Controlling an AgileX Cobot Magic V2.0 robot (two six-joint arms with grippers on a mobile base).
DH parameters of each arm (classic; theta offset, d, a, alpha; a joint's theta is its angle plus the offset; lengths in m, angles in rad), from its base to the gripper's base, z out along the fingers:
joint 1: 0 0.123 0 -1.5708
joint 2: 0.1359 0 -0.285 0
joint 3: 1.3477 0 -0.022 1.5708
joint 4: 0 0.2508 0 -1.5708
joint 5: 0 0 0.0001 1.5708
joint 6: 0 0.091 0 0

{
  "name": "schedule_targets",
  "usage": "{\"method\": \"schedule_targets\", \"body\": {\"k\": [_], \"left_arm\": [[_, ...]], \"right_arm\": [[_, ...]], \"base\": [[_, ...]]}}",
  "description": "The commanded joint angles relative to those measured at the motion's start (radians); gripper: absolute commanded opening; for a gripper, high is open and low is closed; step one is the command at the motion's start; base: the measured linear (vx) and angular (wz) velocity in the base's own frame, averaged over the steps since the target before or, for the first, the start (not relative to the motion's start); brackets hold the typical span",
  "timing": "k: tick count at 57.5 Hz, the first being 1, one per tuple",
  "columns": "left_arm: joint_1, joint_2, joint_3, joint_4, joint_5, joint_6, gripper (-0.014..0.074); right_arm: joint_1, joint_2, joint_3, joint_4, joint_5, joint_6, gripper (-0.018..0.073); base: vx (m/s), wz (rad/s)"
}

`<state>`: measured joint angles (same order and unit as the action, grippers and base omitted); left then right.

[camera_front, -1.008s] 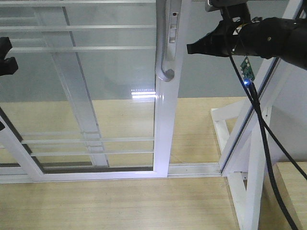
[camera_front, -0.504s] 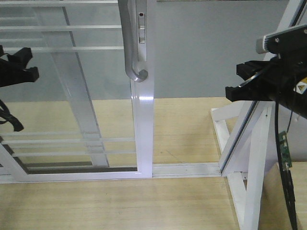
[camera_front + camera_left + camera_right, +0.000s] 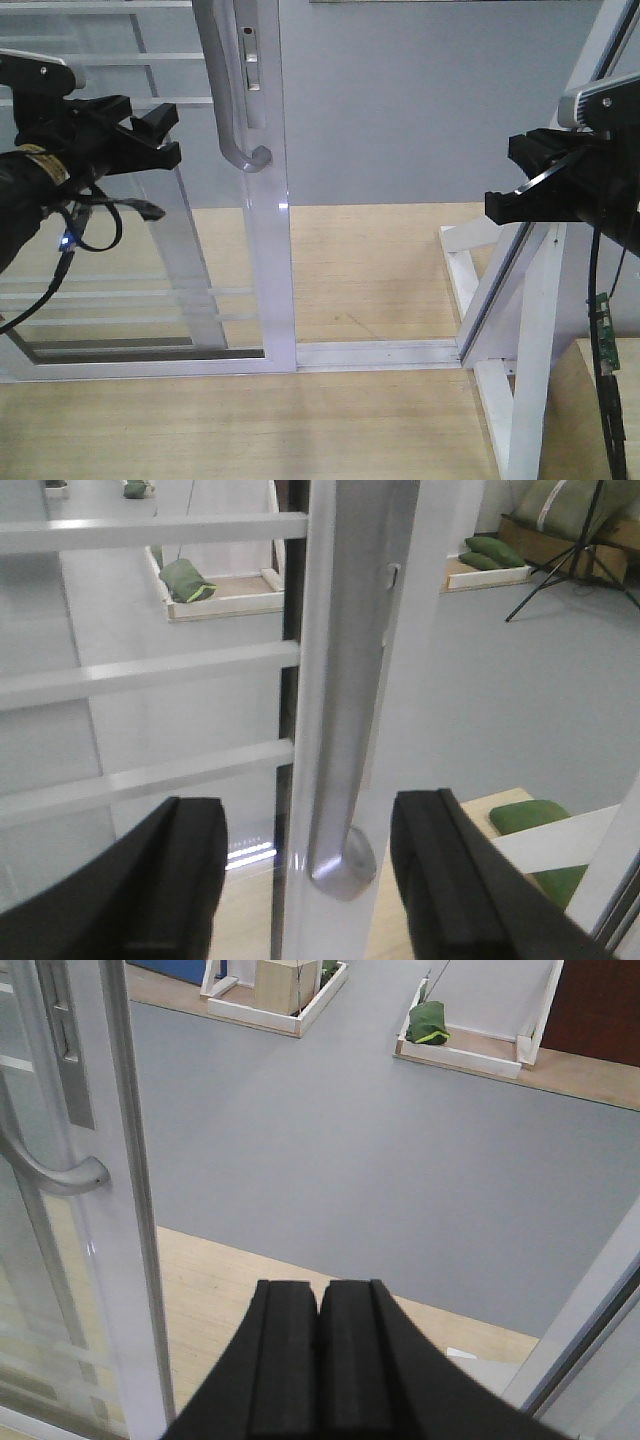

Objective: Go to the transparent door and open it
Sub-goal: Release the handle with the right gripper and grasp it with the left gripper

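The transparent door [image 3: 272,250] is a glass panel in a glossy white frame with thin white bars. Its curved grey handle [image 3: 233,100] and lock plate sit on the right stile. My left gripper [image 3: 168,135] is open, just left of the handle. In the left wrist view its fingers [image 3: 185,875] stand on either side of the handle's lower end [image 3: 345,865] without touching it. My right gripper [image 3: 505,185] hangs far to the right of the door. In the right wrist view [image 3: 320,1360] it is shut and empty, and the handle [image 3: 50,1175] shows at the left.
A slanted white support post [image 3: 530,290] with a white base frame stands at the right. The floor track [image 3: 380,352] runs from the door to the post. A second white-framed glass panel [image 3: 165,240] shows behind the door. Green bags [image 3: 428,1020] lie in trays on the grey floor beyond.
The door has slid left, widening the gap to the post. My left gripper has come right, up to the handle. My right gripper has drawn back from the handle to the right.
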<state>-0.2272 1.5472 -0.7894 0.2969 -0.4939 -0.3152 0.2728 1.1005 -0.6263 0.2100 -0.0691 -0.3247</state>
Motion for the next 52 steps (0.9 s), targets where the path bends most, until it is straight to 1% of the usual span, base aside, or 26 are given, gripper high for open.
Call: {"method": "schedule_targets", "body": {"k": [1,7,25,33,36,40,52], "left_arm": [[-0.004,0.010,-0.101,0.029,-0.094,-0.054,0.0492],[-0.004,0.072,-0.194,0.028,-0.080,-0.054,0.0492],[-0.004,0.207,-0.437,0.025,0.031,-0.054,0.0492],[-0.004,0.245,-0.510,0.025,0.083,-0.059,0.0453],[-0.004,0.254,-0.530,0.024,0.103,-0.059,0.0421],[-0.004,0.257,-0.550,0.024,0.132,-0.059,0.0353],[0.009,0.243,-0.560,0.024,0.237,-0.058,0.0057]], "right_arm": [[-0.001,-0.020,-0.027,-0.001,-0.086,-0.020,0.0002],[-0.002,-0.020,-0.027,-0.001,-0.086,-0.023,0.0002],[-0.002,-0.020,-0.027,-0.002,-0.115,-0.023,0.0002],[-0.002,-0.020,-0.027,-0.002,-0.115,-0.023,0.0002],[-0.002,-0.020,-0.027,-0.002,-0.115,-0.023,0.0002],[-0.002,-0.020,-0.027,-0.002,-0.115,-0.023,0.0002],[-0.002,-0.020,-0.027,-0.002,-0.112,-0.023,0.0002]], "base": [[0.00,0.00],[0.00,0.00],[0.00,0.00],[0.00,0.00],[0.00,0.00],[0.00,0.00],[0.00,0.00]]}}
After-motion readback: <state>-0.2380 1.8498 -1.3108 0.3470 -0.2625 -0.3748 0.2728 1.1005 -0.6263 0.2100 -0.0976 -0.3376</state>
